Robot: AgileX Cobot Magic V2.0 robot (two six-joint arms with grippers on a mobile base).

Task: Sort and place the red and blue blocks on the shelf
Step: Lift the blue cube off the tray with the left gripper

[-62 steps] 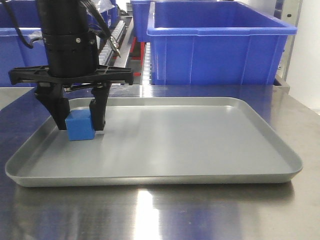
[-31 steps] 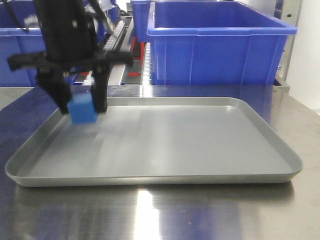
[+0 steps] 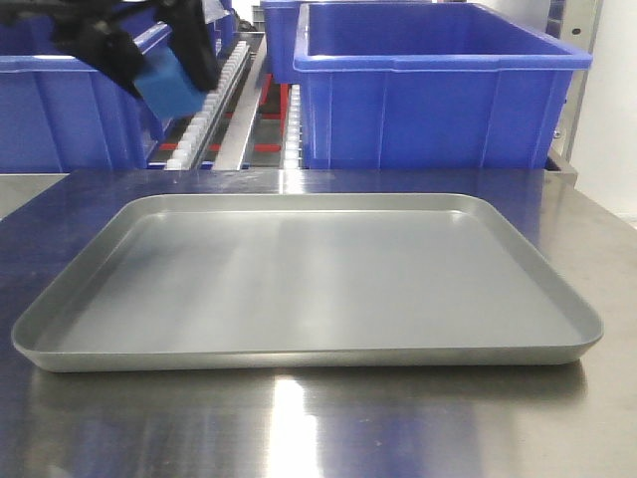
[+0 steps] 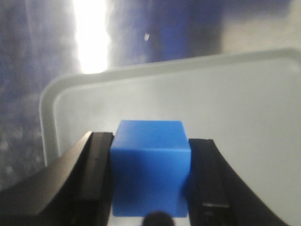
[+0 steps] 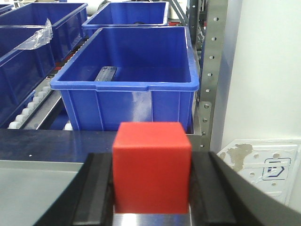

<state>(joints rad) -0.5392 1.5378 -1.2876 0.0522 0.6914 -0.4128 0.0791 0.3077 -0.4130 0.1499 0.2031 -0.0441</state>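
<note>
Counting first: 2 blocks, 1 blue and 1 red, and each one sits in its own claw. The blue block (image 4: 150, 165) is pinched between the 2 black fingers of the left claw (image 4: 149, 155), jaws clenched flat on its left and right faces. In the front view the blue block (image 3: 171, 85) hangs in the air at the upper left, well clear of the tray and tilted with 1 corner down. It's a cube, so there's no long axis to speak of.

The red block (image 5: 151, 165) is clamped the same way in the right claw (image 5: 151, 188), sitting square with a flat face toward the wrist camera. It's near the far right end of the bench, pointed at the shelf.

There's 1 grey tray (image 3: 299, 357) with rounded corners and nothing on it, resting on a shiny steel bench (image 3: 299, 428) that throws back blue glare. The left wrist camera looks down on 1 corner of that tray.

Behind the bench is the shelf (image 3: 204, 115), with white roller rails and a perforated grey upright. At least 4 big blue bins (image 5: 127, 84) sit on it, 1 with clear film on its rim. A white wall (image 5: 263, 70) is off to the right.
</note>
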